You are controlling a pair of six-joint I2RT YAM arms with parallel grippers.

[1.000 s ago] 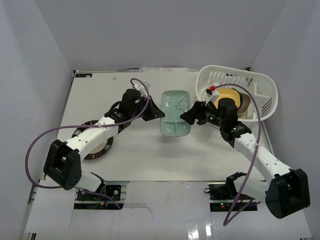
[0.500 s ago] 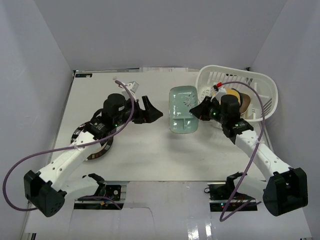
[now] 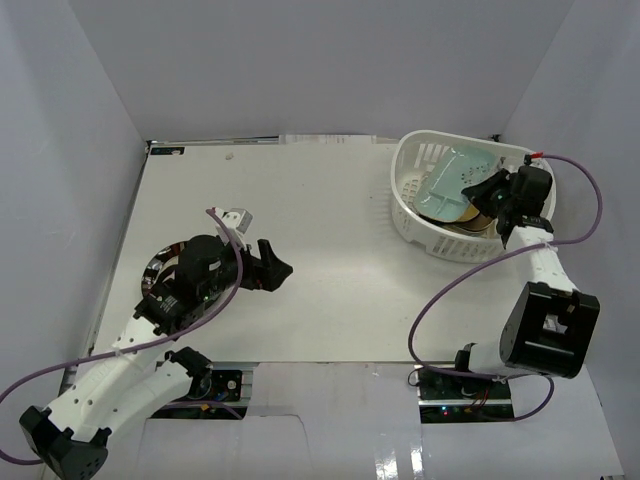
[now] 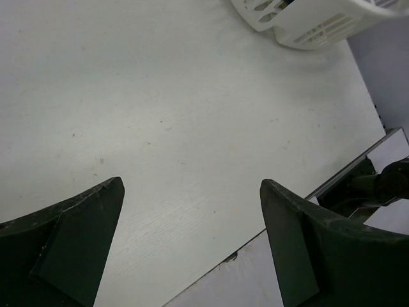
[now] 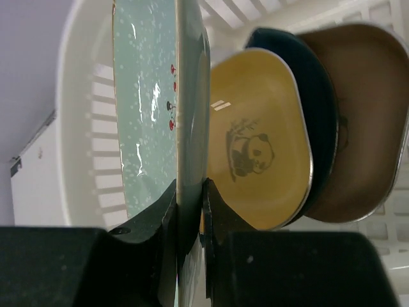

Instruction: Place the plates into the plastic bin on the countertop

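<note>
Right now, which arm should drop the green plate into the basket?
Right. The right gripper is shut on the green plate, over the plastic bin. The left gripper is open, empty, away over the countertop.

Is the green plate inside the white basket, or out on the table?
Inside. The green plate is within the rim of the white basket, next to the yellow plate, with the right gripper clamped on its edge.

Round dark-rimmed plate (image 3: 151,276): was largely hidden under left arm (image 3: 190,285).
White slotted plastic bin (image 4: 307,22): was cut off by top edge.
Dark teal plate (image 5: 323,115): only a sliver showed behind yellow panda-print plate (image 5: 255,147).
Pale green rectangular plate (image 5: 144,115): top was cropped, lower end masked by right fingers (image 5: 153,220).
</note>
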